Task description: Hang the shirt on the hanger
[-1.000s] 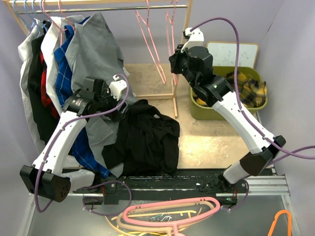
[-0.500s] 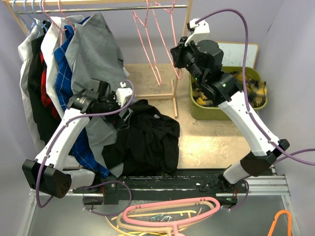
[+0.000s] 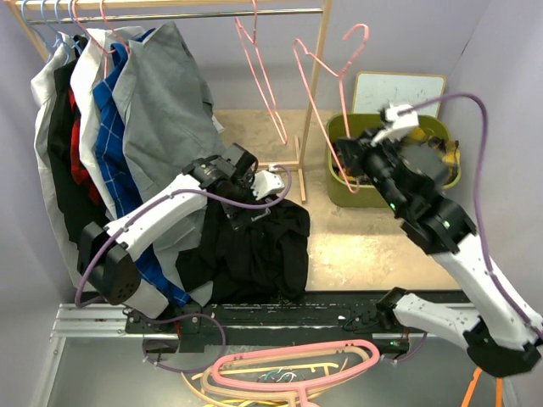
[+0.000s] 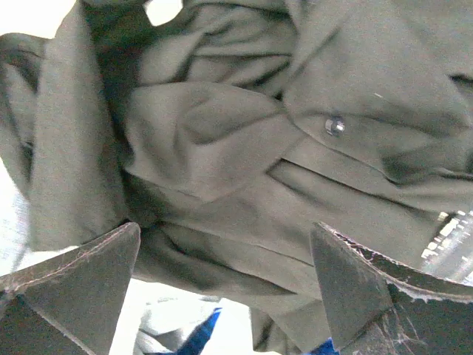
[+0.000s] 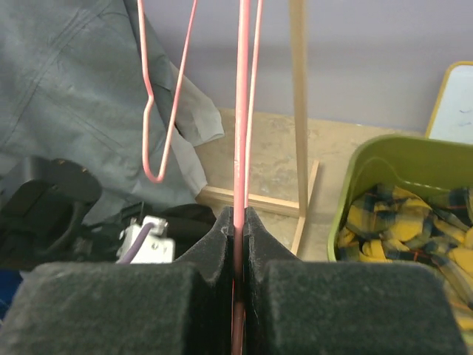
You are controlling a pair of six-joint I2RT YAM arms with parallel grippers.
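The black shirt (image 3: 263,246) lies crumpled on the table, in front of the hanging clothes. My left gripper (image 3: 254,188) hovers over its upper edge. In the left wrist view its jaws (image 4: 222,288) stand wide open and empty, just above the shirt's folds (image 4: 244,170) and a button. My right gripper (image 3: 355,165) is shut on the thin pink hanger (image 3: 327,93) and holds it up off the rail, hook pointing up, beside the wooden post. In the right wrist view the pads (image 5: 238,222) pinch the hanger's wire (image 5: 242,111).
A wooden rack (image 3: 314,102) carries a large grey shirt (image 3: 161,93), blue and red clothes and another thin pink hanger (image 3: 263,76). A green bin (image 3: 339,193) with plaid cloth (image 5: 399,214) sits right. A thick pink hanger (image 3: 297,365) and an orange one (image 3: 484,381) lie near.
My right arm has lifted the thin pink hanger off the rail and drawn it right and towards me. My left gripper has swung right, over the black shirt's top.
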